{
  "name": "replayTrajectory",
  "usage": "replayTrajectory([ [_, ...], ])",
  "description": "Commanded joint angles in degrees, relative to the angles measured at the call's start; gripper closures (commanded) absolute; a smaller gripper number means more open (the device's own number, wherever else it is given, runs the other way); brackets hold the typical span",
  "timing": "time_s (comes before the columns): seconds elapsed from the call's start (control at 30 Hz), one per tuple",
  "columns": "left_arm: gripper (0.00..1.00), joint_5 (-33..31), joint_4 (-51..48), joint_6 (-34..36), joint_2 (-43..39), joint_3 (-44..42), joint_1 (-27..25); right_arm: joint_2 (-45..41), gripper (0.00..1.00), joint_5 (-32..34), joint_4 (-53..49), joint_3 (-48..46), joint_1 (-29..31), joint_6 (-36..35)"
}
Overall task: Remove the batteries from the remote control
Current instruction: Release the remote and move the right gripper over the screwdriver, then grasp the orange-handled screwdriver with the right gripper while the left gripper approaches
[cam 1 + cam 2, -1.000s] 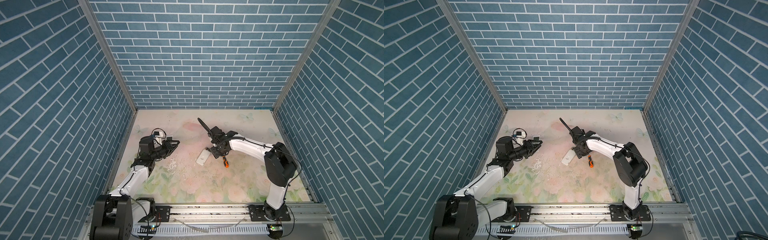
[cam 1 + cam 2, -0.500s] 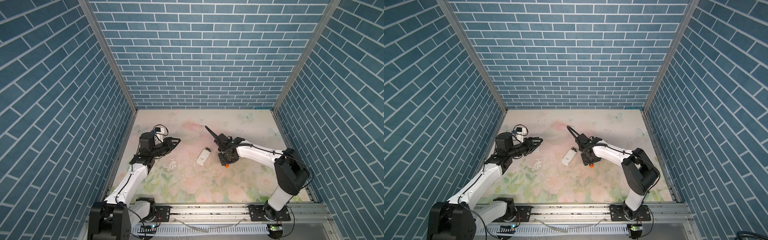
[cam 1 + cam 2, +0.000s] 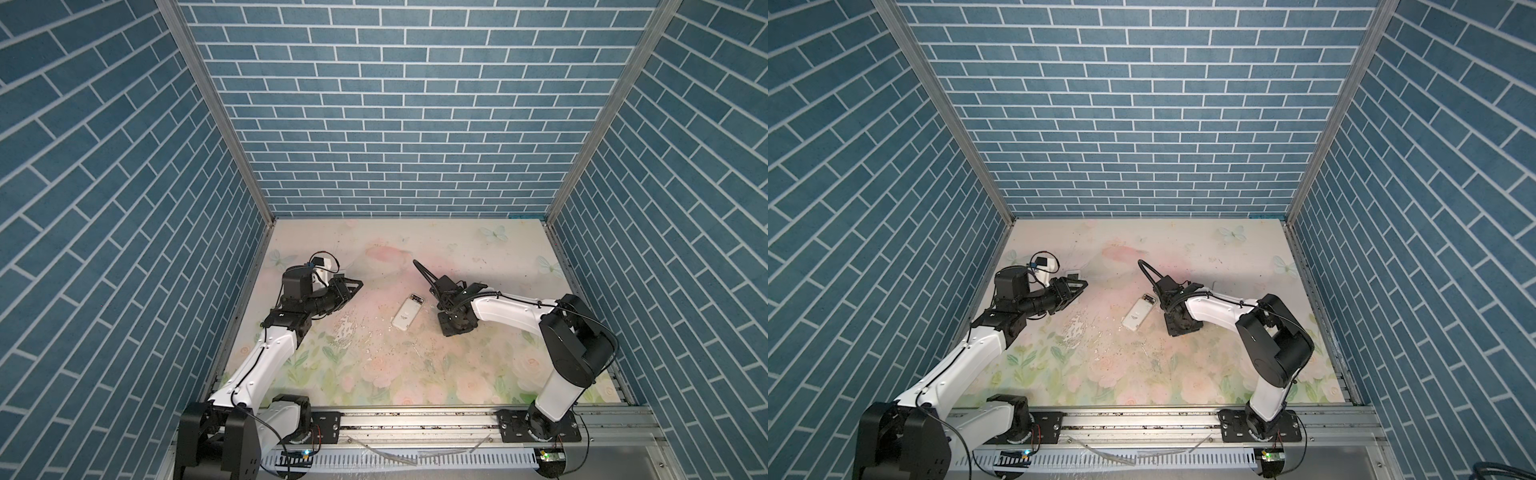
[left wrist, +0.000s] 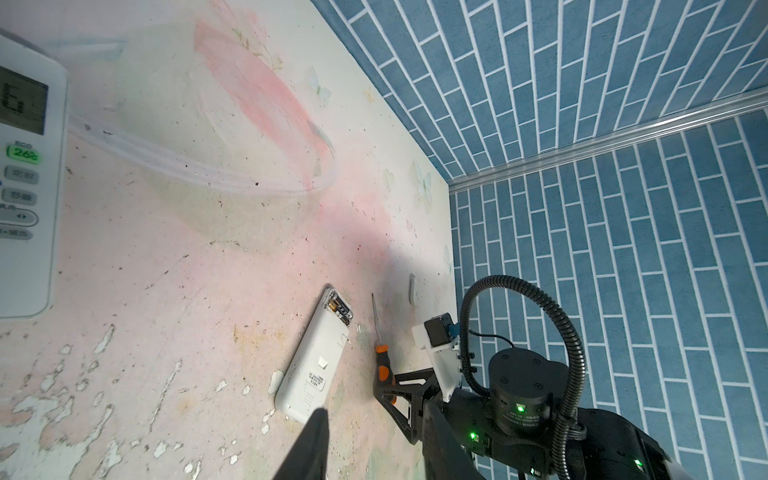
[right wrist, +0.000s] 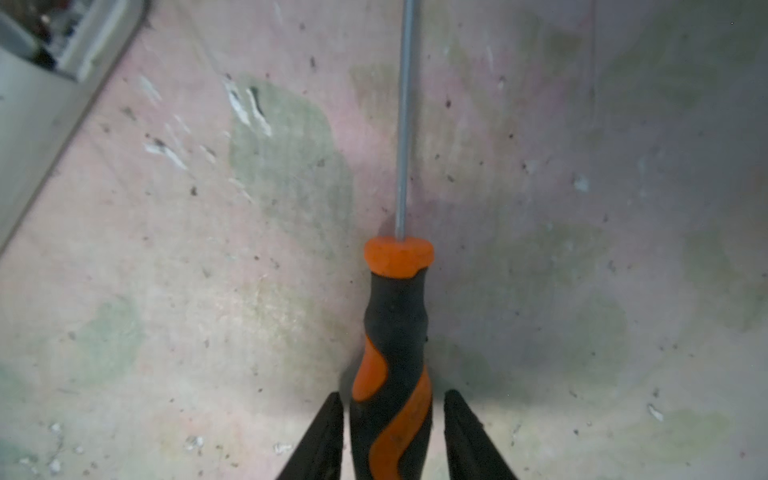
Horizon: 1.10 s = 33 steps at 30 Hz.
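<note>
Screwdriver point(image 5: 397, 324): metal shaft, matt plastic grip. Remote point(image 4: 318, 357): smooth wht plastic. Table point(image 4: 174, 266): matt, chipped finish.

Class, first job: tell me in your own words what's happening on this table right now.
Two robot arms are working on getting batteries out of a remote. The right gripper is down at the table, its jaws open on either side of the orange-and-black screwdriver handle, not clamped yet. Beside it lies a white remote, face down, its battery bay uncovered with a battery inside. The left gripper is empty above the table, where a second remote with a display lies.
</note>
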Motion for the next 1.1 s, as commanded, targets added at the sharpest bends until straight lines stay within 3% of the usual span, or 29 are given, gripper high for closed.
replayTrajectory([
  [0.0, 0.61, -0.6, -0.3, 0.9, 0.4, 1.7, -0.5, 0.6, 0.62, -0.3, 1.5, -1.9, -0.5, 2.3],
  [0.33, 0.59, -1.9, -0.1, 1.0, 1.7, 1.7, -2.0, -2.6, 0.88, -2.4, 2.7, -3.3, -1.3, 0.9],
  [0.63, 0.55, -3.7, 6.0, -0.8, 4.4, -0.8, -5.7, -11.6, 0.91, -11.6, 5.4, -5.5, -1.2, -4.4],
  [0.97, 0.54, -5.6, 14.5, -3.7, 9.6, -1.4, -13.8, -10.4, 0.92, -11.7, 2.0, 2.2, 0.9, -6.8],
  [1.07, 0.54, -6.4, 17.3, -4.6, 11.5, -1.0, -16.3, -9.7, 0.92, -14.6, 2.4, 4.1, 1.4, -6.6],
])
